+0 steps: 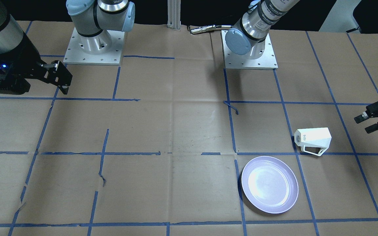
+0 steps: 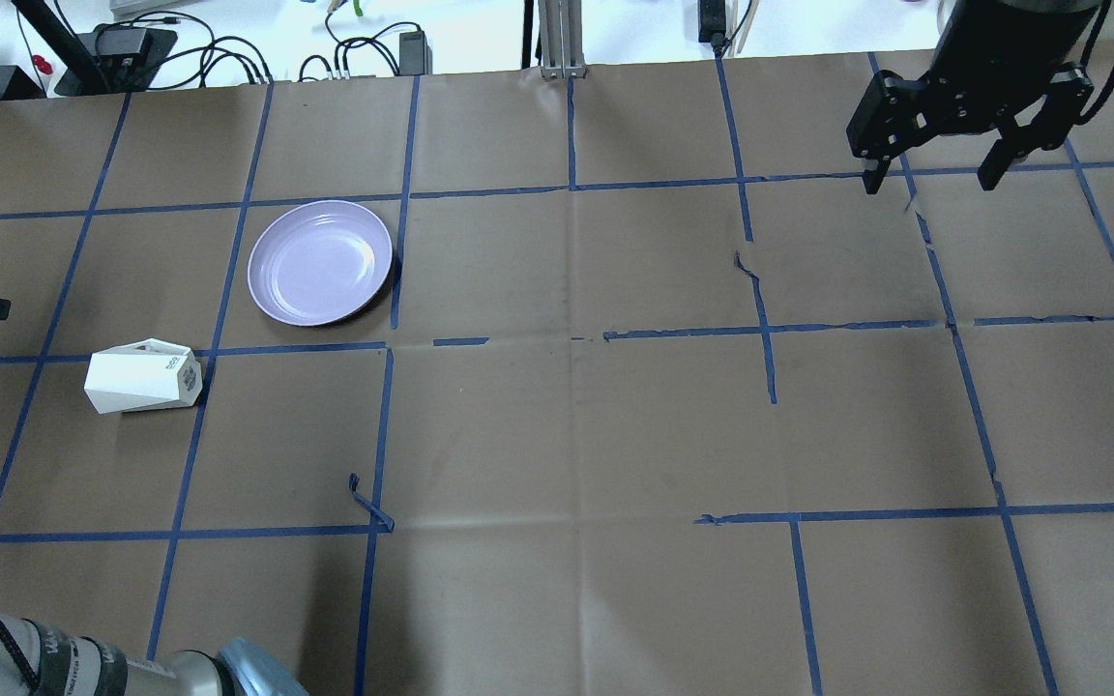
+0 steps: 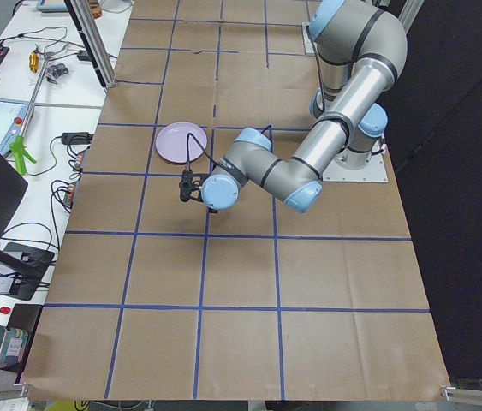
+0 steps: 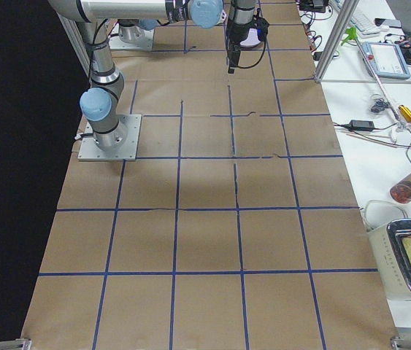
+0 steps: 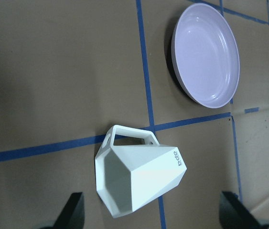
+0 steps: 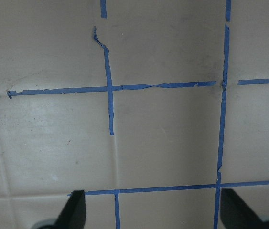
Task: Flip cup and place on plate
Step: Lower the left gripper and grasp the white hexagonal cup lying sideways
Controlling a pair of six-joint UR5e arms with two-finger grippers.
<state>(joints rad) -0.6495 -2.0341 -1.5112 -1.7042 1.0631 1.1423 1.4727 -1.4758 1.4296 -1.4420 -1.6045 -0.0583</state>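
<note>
The white faceted cup (image 1: 312, 138) lies on its side on the paper, its handle toward the plate and its wide rim toward my left gripper. It also shows in the overhead view (image 2: 143, 377) and the left wrist view (image 5: 141, 174). The lavender plate (image 1: 269, 184) sits empty a short way from it, also seen from overhead (image 2: 320, 262) and from the left wrist (image 5: 206, 55). My left gripper (image 1: 362, 125) is open and empty, with the cup ahead of its fingertips. My right gripper (image 2: 929, 182) is open and empty, far across the table.
The table is covered in brown paper with a blue tape grid (image 2: 770, 333). Both arm bases (image 1: 249, 49) stand at the robot's edge. Cables and devices (image 2: 141, 48) lie beyond the far edge.
</note>
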